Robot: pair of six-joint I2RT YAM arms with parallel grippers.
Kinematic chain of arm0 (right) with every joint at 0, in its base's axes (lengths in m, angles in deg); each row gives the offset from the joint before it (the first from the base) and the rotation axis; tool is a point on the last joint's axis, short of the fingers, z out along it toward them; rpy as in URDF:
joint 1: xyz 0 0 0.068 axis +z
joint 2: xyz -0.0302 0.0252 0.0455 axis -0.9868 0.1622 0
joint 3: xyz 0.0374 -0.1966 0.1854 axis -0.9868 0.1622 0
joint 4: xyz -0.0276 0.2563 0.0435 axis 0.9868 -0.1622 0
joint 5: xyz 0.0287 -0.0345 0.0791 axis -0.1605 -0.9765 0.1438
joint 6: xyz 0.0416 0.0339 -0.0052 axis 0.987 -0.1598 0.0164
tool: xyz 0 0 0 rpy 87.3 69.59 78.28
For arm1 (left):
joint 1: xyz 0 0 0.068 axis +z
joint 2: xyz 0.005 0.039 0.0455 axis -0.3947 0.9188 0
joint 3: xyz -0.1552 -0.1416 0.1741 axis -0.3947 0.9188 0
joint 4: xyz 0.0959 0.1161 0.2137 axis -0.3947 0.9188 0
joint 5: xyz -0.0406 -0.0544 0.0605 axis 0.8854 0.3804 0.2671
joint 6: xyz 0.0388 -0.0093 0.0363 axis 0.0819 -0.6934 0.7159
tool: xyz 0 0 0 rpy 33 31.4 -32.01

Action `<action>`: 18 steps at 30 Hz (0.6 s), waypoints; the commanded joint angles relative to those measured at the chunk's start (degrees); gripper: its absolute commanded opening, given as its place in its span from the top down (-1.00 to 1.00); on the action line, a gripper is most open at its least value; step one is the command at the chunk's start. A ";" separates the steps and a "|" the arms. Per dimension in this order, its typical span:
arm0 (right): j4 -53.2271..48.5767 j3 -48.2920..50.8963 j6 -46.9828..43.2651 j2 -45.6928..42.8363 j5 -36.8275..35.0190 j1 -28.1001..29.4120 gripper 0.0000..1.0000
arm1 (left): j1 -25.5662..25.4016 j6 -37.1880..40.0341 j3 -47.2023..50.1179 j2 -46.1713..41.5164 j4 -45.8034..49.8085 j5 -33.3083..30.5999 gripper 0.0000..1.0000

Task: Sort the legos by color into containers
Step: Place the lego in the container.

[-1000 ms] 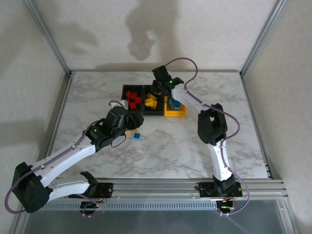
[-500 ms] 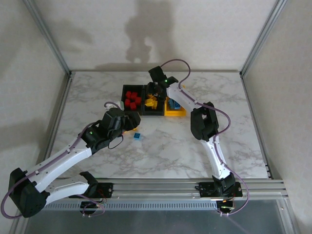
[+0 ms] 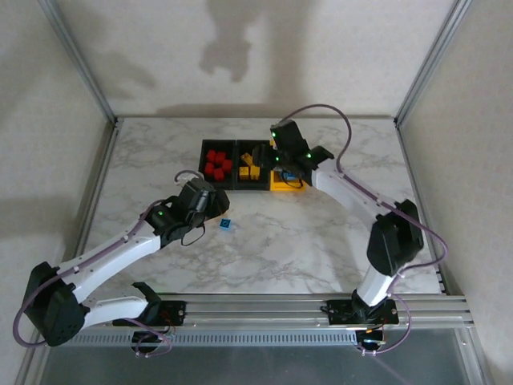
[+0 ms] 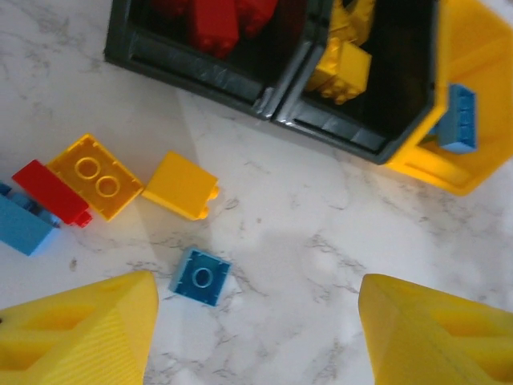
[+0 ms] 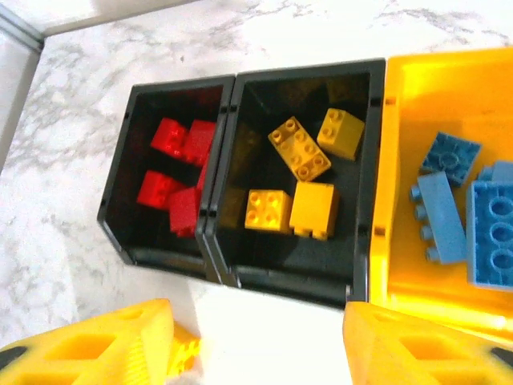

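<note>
I look down on a white marbled table (image 3: 321, 241) with three bins set in a row toward its far side, their walls touching. From left to right they are a black bin (image 5: 115, 210) holding several red bricks (image 5: 172, 172), a second black bin (image 5: 296, 279) holding four yellow bricks (image 5: 300, 148), and a yellow bin (image 5: 425, 92) holding blue bricks (image 5: 441, 216).

My right pincer (image 5: 260, 353) hangs above the bins. In its wrist view the two yellow fingers frame the near edge of the middle black bin. They stand apart with nothing between them, so this pincer carries nothing.

My left pincer (image 4: 256, 337) hangs over the table just in front of the bins. It is also spread wide and empty. A small blue brick (image 4: 200, 277) lies flat on the table, hollow side up, just ahead of the finger at the left of that wrist view.

A loose cluster sits farther left:
- a yellow brick with its hollow side up (image 4: 88, 176)
- a second yellow brick on its side (image 4: 180, 186), just beside the first
- a red brick (image 4: 50, 192) touching the first yellow one
- a larger blue brick (image 4: 22, 226), cut off by the edge of the picture

All five loose pieces lie on the table in front of the bin of red bricks, outside every bin.
</note>
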 commanded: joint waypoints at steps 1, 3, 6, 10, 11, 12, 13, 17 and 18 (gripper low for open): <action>2.27 8.75 0.74 -5.33 0.80 0.63 -0.16 | 1.49 1.34 -1.55 4.06 3.22 -0.58 -0.38; 3.14 15.19 1.87 -10.05 0.49 0.67 -0.19 | 2.17 3.70 -3.44 7.73 3.95 -0.36 -0.44; 3.27 22.76 4.02 -15.92 -0.46 0.66 -0.21 | 3.17 7.38 -5.95 13.02 4.41 0.15 -0.52; 2.09 30.87 7.06 -22.84 -2.03 0.66 -0.20 | 3.29 11.95 -11.21 22.68 7.30 -1.59 -0.54; 1.49 32.25 7.68 -24.37 -2.68 0.67 -0.21 | 3.29 12.87 -12.22 24.46 7.53 -2.18 -0.54; 0.86 33.32 8.13 -25.71 -3.37 0.67 -0.21 | 3.33 13.68 -13.03 25.94 7.45 -2.57 -0.55; 0.20 34.00 8.38 -26.70 -4.07 0.60 -0.22 | 3.44 14.20 -13.66 27.06 7.36 -2.96 -0.55; -2.61 35.11 8.65 -30.17 -6.65 0.50 -0.25 | 4.15 15.83 -17.00 31.85 7.45 -3.32 -0.54; -2.94 35.21 8.55 -30.73 -6.96 0.49 -0.25 | 4.17 16.12 -17.61 32.71 7.57 -3.66 -0.55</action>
